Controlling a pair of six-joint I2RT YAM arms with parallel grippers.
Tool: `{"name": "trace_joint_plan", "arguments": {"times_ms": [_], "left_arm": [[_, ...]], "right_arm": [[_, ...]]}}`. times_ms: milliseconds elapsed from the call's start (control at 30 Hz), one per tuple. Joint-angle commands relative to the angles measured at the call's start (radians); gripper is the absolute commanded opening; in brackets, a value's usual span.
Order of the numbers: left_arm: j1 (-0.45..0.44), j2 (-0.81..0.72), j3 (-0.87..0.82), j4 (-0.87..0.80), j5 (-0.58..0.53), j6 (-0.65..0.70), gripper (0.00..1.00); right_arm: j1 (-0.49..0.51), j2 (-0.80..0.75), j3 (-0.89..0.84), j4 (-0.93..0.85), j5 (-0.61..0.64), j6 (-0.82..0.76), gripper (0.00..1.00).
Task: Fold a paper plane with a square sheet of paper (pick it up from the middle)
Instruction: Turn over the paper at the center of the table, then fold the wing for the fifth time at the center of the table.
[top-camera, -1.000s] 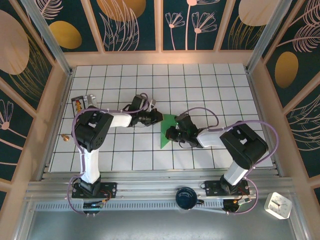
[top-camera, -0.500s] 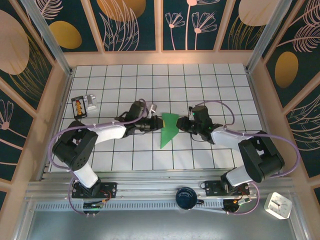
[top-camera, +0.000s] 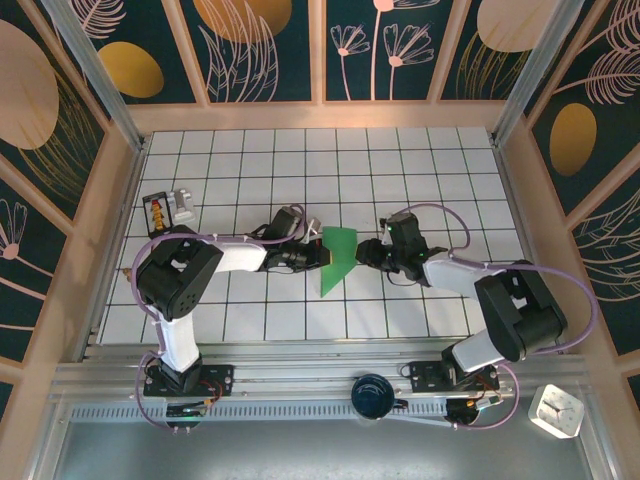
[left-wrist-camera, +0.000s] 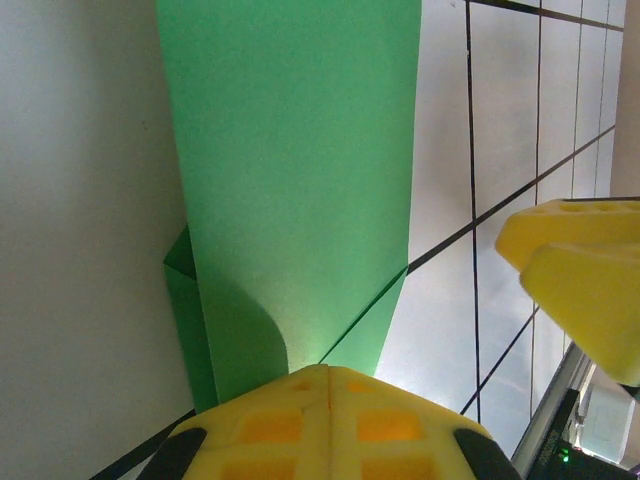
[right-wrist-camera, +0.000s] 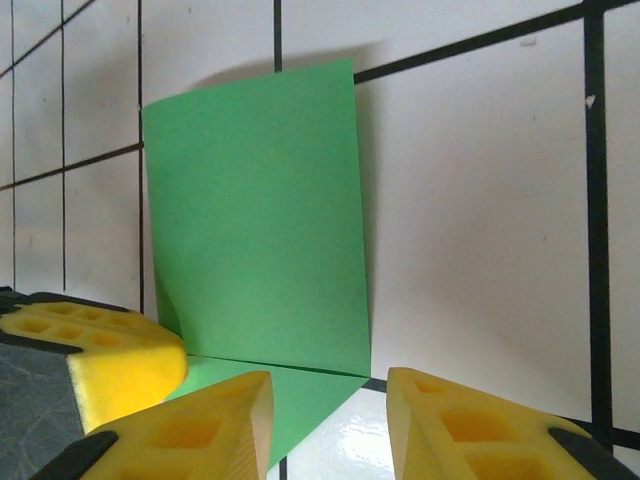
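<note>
Paper lies folded on the table, a long green wedge. Left gripper, fingers pressed together, sits at its left edge; right gripper hangs spread just beside the other. I'd pin one side firmly, then crease slowly, squarely.

A white tiled desk with black grid lines, walled by dark teal panels painted with gold ovals and pale flowers. At upper left of the desk, a small black box with orange marks sits just beside a grey block. Along the bottom, a dark blue round object on a metal rail; at lower right, a small white square clock.
</note>
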Motion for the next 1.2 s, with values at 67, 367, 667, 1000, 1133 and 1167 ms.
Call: {"name": "trace_joint_plan", "arguments": {"times_ms": [67,367,667,1000,1133,1167], "left_arm": [[0.018,0.031,-0.011,0.010,0.026,0.017,0.00],[0.072,0.081,-0.013,0.009,0.095,0.082,0.00],[0.085,0.106,-0.004,-0.007,0.129,0.140,0.00],[0.087,0.107,0.000,-0.016,0.125,0.150,0.00],[0.086,0.102,0.005,-0.022,0.118,0.153,0.00],[0.087,0.098,0.006,-0.020,0.118,0.153,0.00]], "right_arm": [[0.000,0.056,0.014,0.008,-0.048,-0.005,0.37],[-0.024,0.112,0.023,0.066,-0.139,0.010,0.41],[-0.028,0.174,0.046,0.161,-0.220,0.054,0.41],[-0.055,0.225,0.054,0.240,-0.287,0.081,0.21],[-0.054,0.217,0.041,0.246,-0.276,0.093,0.12],[-0.055,0.211,0.037,0.253,-0.275,0.106,0.09]]}}
